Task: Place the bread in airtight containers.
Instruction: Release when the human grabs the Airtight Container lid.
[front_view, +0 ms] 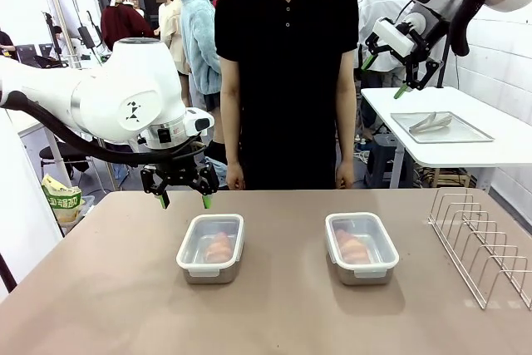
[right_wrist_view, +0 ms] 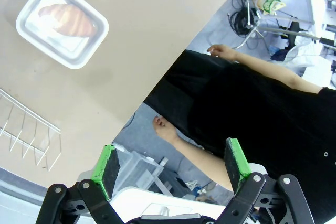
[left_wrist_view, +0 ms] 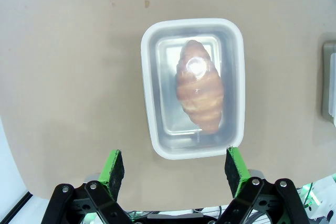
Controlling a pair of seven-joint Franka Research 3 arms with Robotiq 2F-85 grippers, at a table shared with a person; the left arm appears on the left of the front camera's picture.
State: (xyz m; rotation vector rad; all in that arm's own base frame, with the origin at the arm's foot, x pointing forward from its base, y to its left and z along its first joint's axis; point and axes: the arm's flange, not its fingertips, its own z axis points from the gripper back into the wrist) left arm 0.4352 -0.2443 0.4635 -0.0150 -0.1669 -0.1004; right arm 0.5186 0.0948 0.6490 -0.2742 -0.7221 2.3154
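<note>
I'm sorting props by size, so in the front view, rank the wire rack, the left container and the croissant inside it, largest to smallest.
1. wire rack, though it sits nearer the camera
2. left container
3. croissant, fitting inside that container under its lid

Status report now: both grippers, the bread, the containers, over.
Left gripper open, above table behind left container. Right gripper open, raised high. Both croissants inside lidded containers. Nothing in the way.
</note>
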